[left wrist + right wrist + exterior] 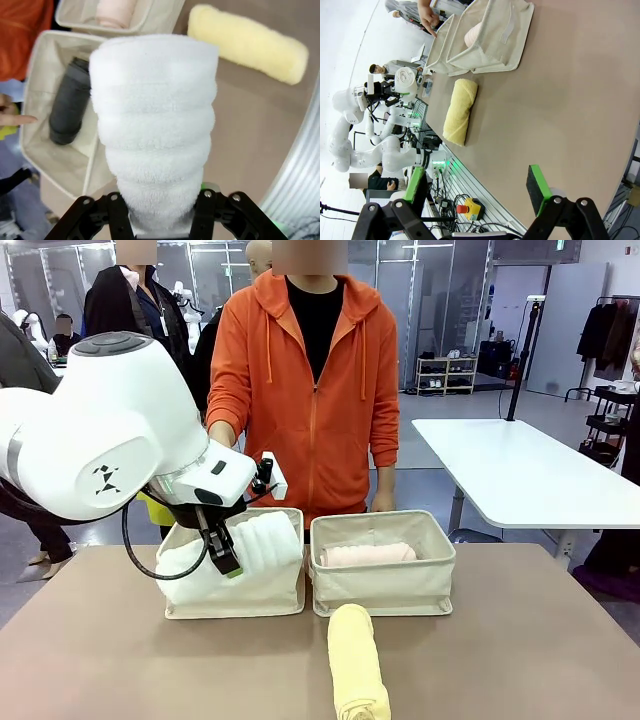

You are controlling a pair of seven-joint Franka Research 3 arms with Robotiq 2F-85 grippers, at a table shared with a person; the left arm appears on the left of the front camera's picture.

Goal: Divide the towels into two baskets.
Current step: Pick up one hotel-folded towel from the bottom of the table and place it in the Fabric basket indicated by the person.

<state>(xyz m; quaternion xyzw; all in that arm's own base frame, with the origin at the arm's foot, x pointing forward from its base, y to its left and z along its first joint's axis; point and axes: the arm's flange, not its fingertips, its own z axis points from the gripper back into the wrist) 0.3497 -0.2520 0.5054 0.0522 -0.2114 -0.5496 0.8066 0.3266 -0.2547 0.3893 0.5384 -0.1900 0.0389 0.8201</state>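
The table (520, 640) spans the bottom of the front view, with a person (310, 390) in orange behind it. Mid-frame, the left basket (250, 600) holds the grey towel (70, 107) and the right basket (385, 585) the pink towel (367, 554). The yellow towel (357, 660) lies bottom centre. The left gripper (228, 562) clamps the white towel (255, 540) over the left basket. The right gripper (476, 186) gapes wide, empty.

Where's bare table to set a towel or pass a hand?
Free: the table in front of the left basket, left of the yellow towel; right of the right basket. Crowded: the left basket, grey towel inside, left gripper holding the white towel over it.
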